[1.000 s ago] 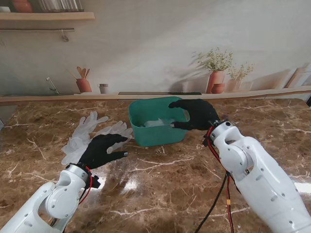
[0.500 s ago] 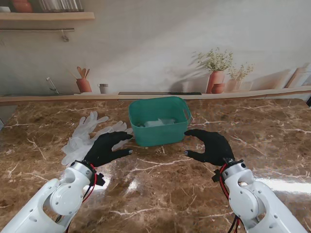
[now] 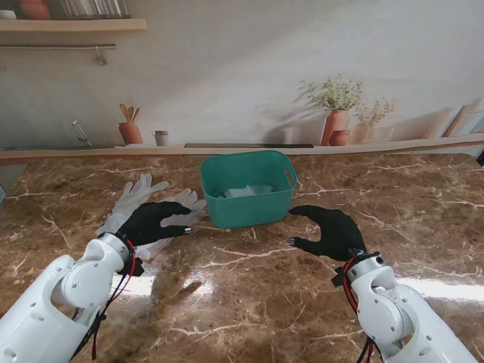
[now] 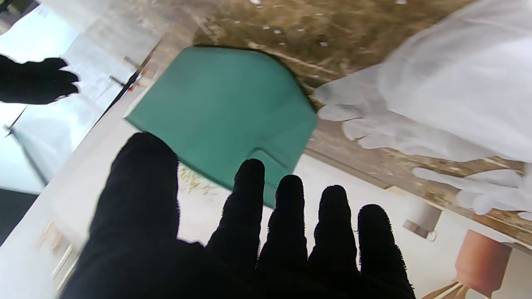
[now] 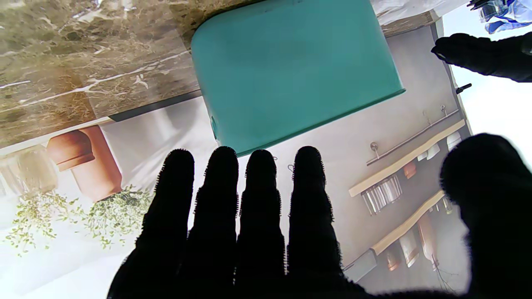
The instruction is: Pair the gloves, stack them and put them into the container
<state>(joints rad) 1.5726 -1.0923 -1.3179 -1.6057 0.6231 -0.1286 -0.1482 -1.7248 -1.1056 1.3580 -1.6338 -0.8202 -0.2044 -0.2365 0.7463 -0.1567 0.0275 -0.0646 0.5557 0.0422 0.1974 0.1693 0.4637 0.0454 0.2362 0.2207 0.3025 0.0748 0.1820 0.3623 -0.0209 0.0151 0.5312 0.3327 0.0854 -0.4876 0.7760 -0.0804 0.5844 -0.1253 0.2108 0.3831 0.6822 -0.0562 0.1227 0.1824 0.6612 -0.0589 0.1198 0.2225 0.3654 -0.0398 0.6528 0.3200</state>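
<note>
Gloves (image 3: 136, 203) lie white on the desk (image 3: 249, 280) right under the left hand (image 3: 153, 222), fingers spread, gripping nothing (right hand (image 3: 329, 231) equally idle); beyond its fingertips sits the container (image 3: 248, 187). Press flat, gather both layers together before lifting.

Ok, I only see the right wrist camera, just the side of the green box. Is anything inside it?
Observer: Yes. From the stand camera, something white lies inside the container, probably gloves.
Child: Are there more gloves somewhere?
Observer: White gloves lie on the table, to the left of the container.
Child: Is the other hand holding them?
Observer: No. The left hand is over them with its fingers apart, holding nothing.
</note>
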